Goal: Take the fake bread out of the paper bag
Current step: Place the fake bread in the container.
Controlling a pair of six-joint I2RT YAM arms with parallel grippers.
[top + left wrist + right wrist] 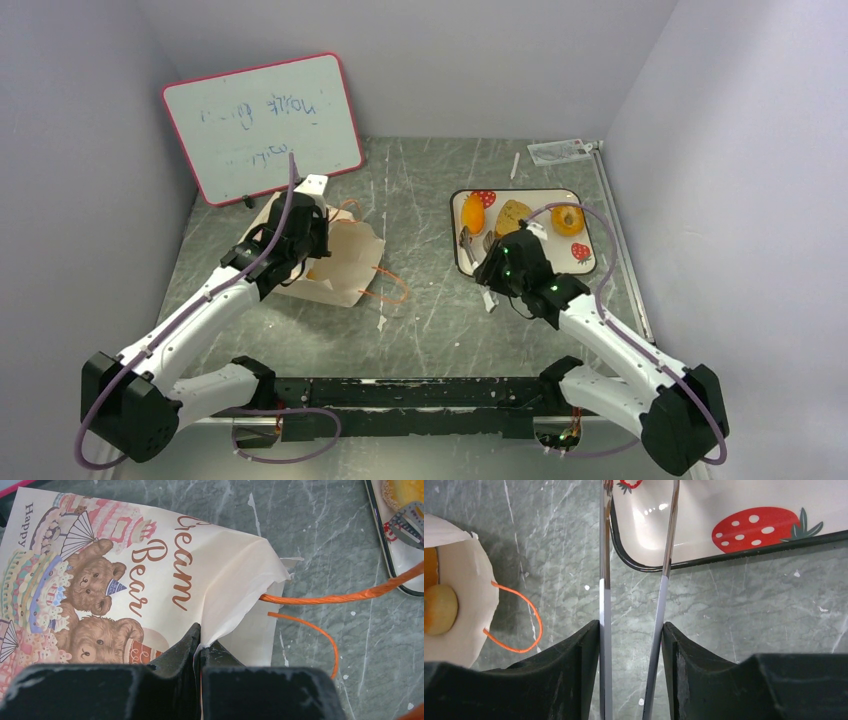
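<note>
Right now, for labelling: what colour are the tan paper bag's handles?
Orange cord handles; left wrist view.

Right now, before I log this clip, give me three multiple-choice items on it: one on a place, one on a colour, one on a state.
1. Where does the paper bag lie?
A. On the floor
B. On the left side of the table, in front of the whiteboard
C. In the far right corner

2. What colour are the bag's cord handles?
A. Orange
B. Blue
C. Black

3. How do the left arm's jaws stand?
A. Wide open above the bag
B. Shut on a spoon
C. Shut on the bag's paper edge

Answers: 1 B, the top view shows it near the whiteboard. 2 A, orange cords show in the left wrist view. 3 C, the left wrist view shows paper pinched between them.
</note>
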